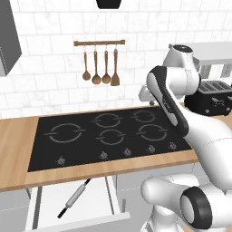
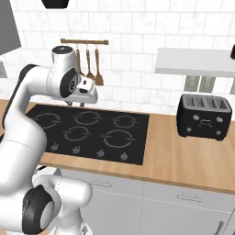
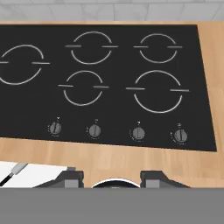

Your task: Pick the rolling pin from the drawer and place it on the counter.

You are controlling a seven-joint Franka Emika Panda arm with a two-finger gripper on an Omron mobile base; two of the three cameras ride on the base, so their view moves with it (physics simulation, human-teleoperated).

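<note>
The rolling pin (image 1: pixel 74 197), slim and pale with black ends, lies diagonally on the floor of the pulled-out white drawer (image 1: pixel 97 201) below the counter's front edge. In the hand view one end of the rolling pin (image 3: pixel 13 172) shows at the lower left, inside the drawer (image 3: pixel 41 174). My gripper (image 1: pixel 146 96) hangs high over the front of the cooktop, far above the drawer. Its fingers (image 3: pixel 72 177) stand wide apart with nothing between them, so the gripper (image 3: pixel 113 177) is open. The wooden counter (image 1: pixel 18 131) (image 2: pixel 183 156) (image 3: pixel 109 155) frames the black cooktop (image 1: pixel 108 133).
A black toaster (image 1: pixel 210 97) (image 2: pixel 204 115) stands on the counter right of the cooktop. Wooden spoons and a spatula (image 1: pixel 99 68) hang on a wall rail. A grey shelf (image 2: pixel 195 62) juts out above the toaster. Grey cabinet fronts (image 2: pixel 183 206) run below the counter.
</note>
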